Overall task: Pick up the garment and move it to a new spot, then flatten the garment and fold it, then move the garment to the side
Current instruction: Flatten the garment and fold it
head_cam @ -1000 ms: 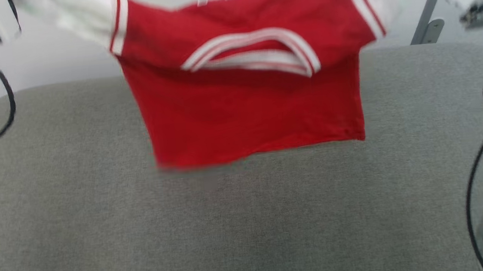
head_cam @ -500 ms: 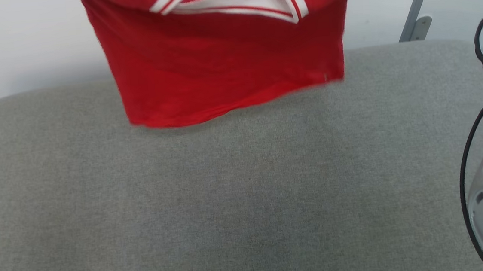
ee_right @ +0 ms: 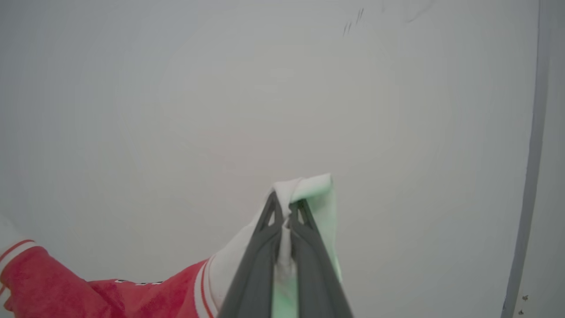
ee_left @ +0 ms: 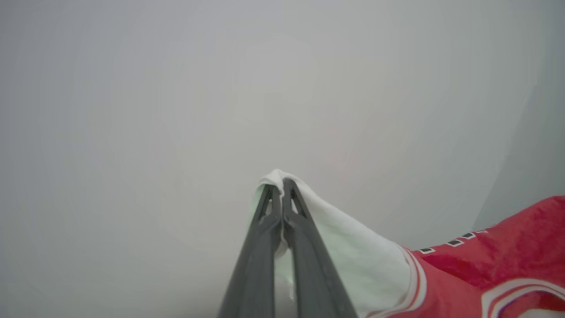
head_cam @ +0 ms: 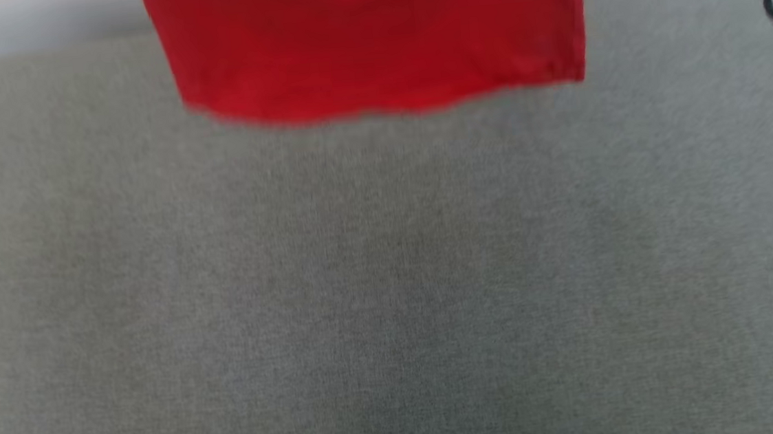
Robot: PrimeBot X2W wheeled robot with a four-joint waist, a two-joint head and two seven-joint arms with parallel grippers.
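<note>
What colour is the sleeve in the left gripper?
White. The sleeve shows best in the left wrist view, pinched in the left gripper.

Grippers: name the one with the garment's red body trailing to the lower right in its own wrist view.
The left gripper, shut on a white sleeve of the garment. From the right gripper, shut on the other sleeve, the red trails lower left.

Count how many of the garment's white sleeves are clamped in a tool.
2. One white sleeve is pinched in the left tool, the other sleeve in the right tool.
</note>
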